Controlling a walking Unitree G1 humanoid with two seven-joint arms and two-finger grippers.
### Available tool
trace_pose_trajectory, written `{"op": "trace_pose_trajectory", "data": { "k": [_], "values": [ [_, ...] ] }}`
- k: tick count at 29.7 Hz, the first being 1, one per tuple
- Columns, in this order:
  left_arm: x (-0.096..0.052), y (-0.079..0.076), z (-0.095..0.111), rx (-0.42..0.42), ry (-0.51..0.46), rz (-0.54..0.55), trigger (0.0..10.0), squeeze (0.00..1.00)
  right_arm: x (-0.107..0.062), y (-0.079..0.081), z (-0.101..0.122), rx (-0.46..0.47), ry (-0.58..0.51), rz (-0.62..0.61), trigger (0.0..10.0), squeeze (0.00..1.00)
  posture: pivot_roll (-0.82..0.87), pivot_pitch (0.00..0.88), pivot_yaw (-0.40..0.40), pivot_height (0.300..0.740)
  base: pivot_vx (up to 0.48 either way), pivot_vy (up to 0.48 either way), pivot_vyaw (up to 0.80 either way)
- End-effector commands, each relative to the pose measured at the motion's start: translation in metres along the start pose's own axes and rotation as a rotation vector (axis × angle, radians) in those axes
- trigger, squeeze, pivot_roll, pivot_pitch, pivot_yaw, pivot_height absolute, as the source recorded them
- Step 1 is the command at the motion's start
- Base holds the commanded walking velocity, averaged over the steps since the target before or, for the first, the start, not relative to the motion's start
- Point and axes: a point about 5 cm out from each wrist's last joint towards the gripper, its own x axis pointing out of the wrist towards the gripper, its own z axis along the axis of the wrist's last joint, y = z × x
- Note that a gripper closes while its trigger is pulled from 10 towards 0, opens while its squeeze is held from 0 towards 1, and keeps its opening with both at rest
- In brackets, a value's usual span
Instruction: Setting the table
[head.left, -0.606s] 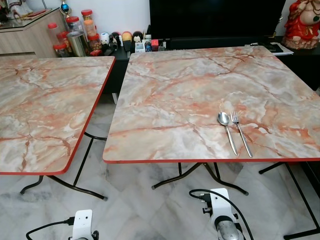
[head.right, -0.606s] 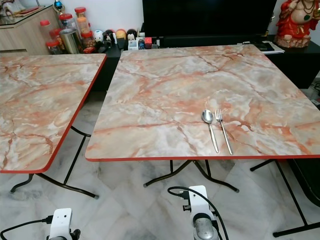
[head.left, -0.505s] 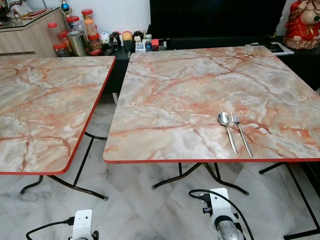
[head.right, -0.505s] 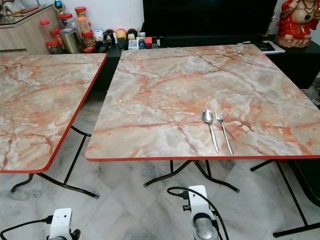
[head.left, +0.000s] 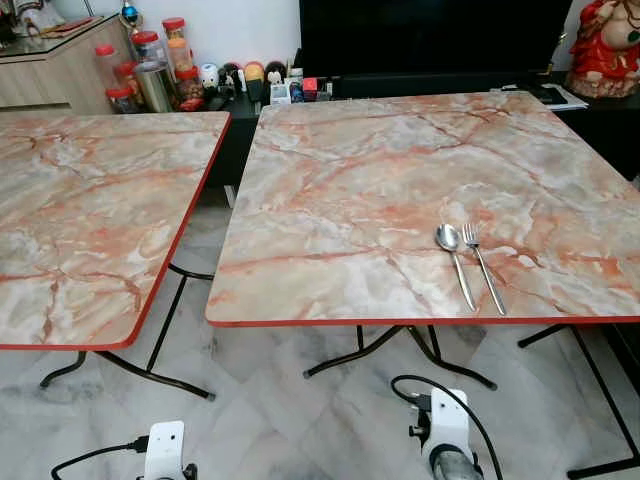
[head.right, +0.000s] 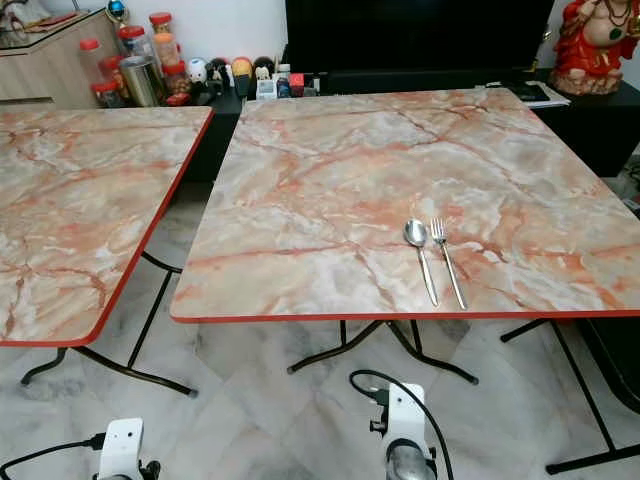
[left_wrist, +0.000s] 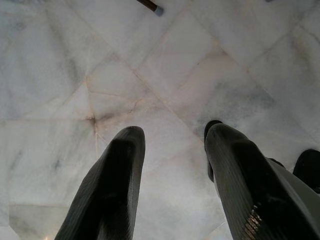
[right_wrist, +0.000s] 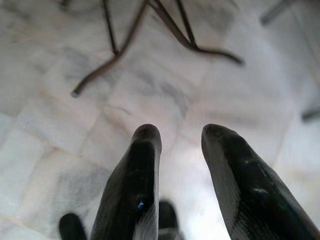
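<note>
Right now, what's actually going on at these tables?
Nothing is being handled. A spoon and a fork lie side by side, apart, near the front edge of the right-hand marble table. The left-hand marble table has nothing set on the part in view. Both arms hang low in front of the tables: the left gripper and right gripper are open, holding nothing, pointing at the tiled floor.

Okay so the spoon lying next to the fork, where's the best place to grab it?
Probably the spoon's handle, from above near its end by the table's front edge, fingers across it. It lies flat, bowl away, and the fork sits close on its right, so come from the left.
</note>
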Motion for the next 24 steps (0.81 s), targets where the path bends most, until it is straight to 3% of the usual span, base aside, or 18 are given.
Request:
{"op": "trace_pose_trajectory", "data": {
  "k": [1,7,14,15,16,18,19,24],
  "values": [
    [-0.001,0.003,-0.008,0.006,0.03,0.002,10.0,0.0,-0.001,0.0,-0.007,0.091,0.058,-0.051,10.0,0.0,-0.06,0.0,0.06,0.74,0.0,0.0,0.0],
    [-0.001,0.002,-0.007,0.006,0.028,-0.001,10.0,0.0,-0.005,-0.003,-0.014,0.232,0.094,-0.216,10.0,0.0,-0.07,0.0,0.062,0.74,0.0,0.0,0.0],
    [-0.001,0.002,-0.007,0.005,0.028,-0.001,10.0,0.0,-0.006,-0.014,-0.007,0.225,0.003,-0.333,10.0,0.0,-0.06,0.0,0.061,0.74,0.0,0.0,0.0],
    [-0.001,0.001,-0.007,0.004,0.028,-0.002,10.0,0.0,-0.003,-0.044,0.002,0.224,-0.064,-0.377,10.0,0.0,-0.06,0.0,0.061,0.74,0.0,0.0,0.0],
    [-0.001,0.001,-0.007,0.004,0.027,-0.002,10.0,0.0,-0.004,-0.088,0.019,0.185,-0.181,-0.427,10.0,0.0,-0.06,0.0,0.061,0.74,0.0,0.0,0.0],
    [-0.001,0.001,-0.007,0.003,0.027,-0.001,10.0,0.0,-0.005,-0.098,0.024,0.171,-0.219,-0.434,10.0,0.0,-0.07,0.0,0.062,0.74,0.0,0.0,0.0],
    [-0.001,0.001,-0.007,0.003,0.027,-0.001,10.0,0.0,-0.007,-0.092,0.046,0.182,-0.317,-0.454,10.0,0.0,-0.07,0.0,0.061,0.74,0.0,0.0,0.0],
    [-0.001,0.001,-0.007,0.002,0.025,-0.001,10.0,0.0,-0.006,-0.093,0.062,0.156,-0.387,-0.463,10.0,0.0,-0.07,0.0,0.059,0.74,0.0,0.0,0.0]
  ]
}}
